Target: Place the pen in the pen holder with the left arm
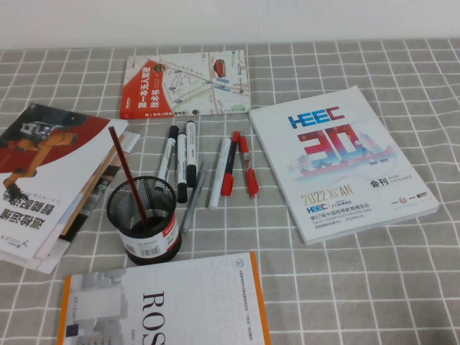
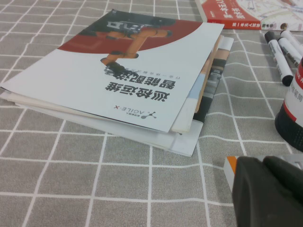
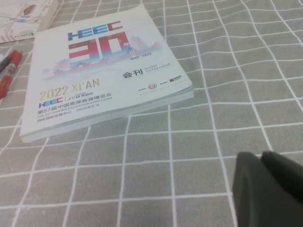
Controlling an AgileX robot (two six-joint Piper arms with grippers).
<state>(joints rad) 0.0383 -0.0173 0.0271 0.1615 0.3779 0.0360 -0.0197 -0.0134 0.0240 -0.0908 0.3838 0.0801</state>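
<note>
Three thick markers with white printed barrels and black caps [image 1: 169,154] [image 1: 185,159] lie side by side on the checked cloth, just behind the pen holder [image 1: 144,219]. The holder is a black mesh cup with a barcode label, standing upright with a thin dark-red stick [image 1: 128,176] in it. The left wrist view shows the markers [image 2: 279,56] and the holder's base [image 2: 292,111]. My left gripper [image 2: 262,163] is shut and empty, low over the cloth, near the holder and short of the markers. My right gripper [image 3: 262,158] is shut and empty near the catalogue. Only the tip of my right gripper shows in the high view.
Red-capped pens [image 1: 230,165] and a grey pen [image 1: 192,198] lie right of the markers. A brochure stack [image 1: 50,180] lies at left, a map booklet [image 1: 188,83] at the back, a HEEC catalogue [image 1: 343,162] at right, and a white-and-orange book [image 1: 165,305] in front of the holder.
</note>
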